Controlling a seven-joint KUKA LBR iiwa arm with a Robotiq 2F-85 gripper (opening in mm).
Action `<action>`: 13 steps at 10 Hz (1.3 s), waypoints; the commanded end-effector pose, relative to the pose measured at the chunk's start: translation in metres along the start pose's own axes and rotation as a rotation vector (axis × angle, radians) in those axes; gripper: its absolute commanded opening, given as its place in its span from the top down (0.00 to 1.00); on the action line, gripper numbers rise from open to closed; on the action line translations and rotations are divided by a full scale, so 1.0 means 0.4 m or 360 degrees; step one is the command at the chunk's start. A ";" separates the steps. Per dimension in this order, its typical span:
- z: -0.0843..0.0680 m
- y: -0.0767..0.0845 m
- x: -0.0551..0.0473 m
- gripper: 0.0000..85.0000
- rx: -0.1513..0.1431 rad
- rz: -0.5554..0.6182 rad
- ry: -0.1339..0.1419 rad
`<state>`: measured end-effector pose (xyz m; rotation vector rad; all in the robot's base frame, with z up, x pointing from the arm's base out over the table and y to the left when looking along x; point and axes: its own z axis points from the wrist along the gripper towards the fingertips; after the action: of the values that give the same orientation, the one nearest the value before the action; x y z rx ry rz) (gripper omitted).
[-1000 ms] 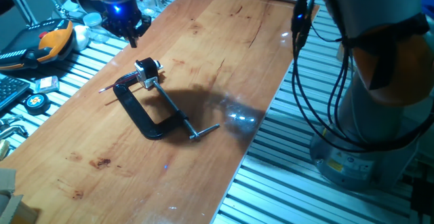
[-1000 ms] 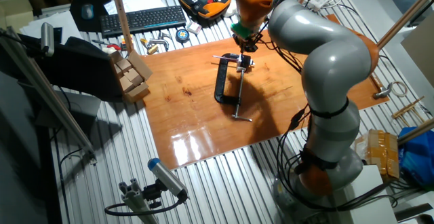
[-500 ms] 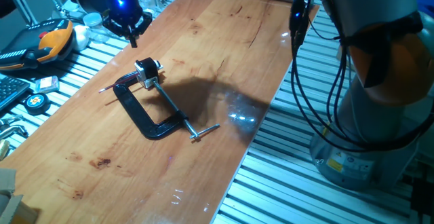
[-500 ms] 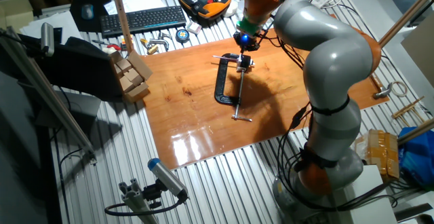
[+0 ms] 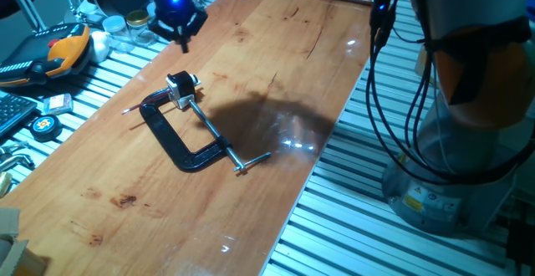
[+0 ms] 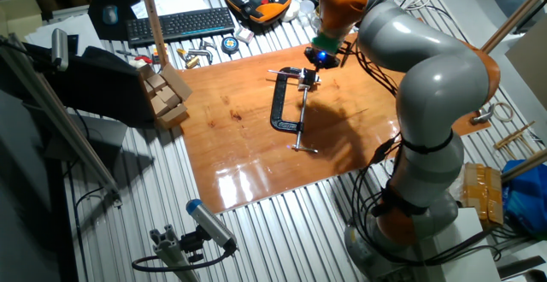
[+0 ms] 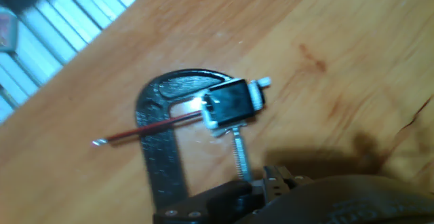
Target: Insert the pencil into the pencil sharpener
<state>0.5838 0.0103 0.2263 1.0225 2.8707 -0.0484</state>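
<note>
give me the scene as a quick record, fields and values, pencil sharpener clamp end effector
pencil: lies across the clamp's frame, one end at the sharpener, the other end free over the table
sharpener: held in the clamp, at the screw's tip
clamp: black, flat on the table
end effector: above the table, beyond the clamp, holding nothing visible; shut
task state: pencil looks inserted or at the opening; the hand view is too blurred to confirm

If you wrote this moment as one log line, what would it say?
gripper: raised, holding nothing | pencil: lying across clamp, one end at pencil sharpener | sharpener: held in clamp
</note>
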 end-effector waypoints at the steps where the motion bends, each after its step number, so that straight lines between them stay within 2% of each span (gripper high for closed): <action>1: -0.005 -0.006 0.001 1.00 -0.0115 -0.1282 0.0000; 4: -0.019 -0.018 0.008 1.00 -0.0127 -0.1372 0.0044; 6: -0.017 -0.020 0.011 1.00 -0.0179 -0.1346 0.0083; 7: -0.015 -0.020 0.014 1.00 -0.0186 -0.1340 0.0085; 9: -0.009 -0.017 0.025 1.00 -0.0169 -0.1329 0.0070; 10: -0.008 -0.015 0.029 1.00 -0.0190 -0.1310 0.0077; 13: -0.006 -0.018 0.035 1.00 -0.0175 -0.1304 0.0063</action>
<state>0.5685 0.0138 0.2272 0.3706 3.0382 0.0498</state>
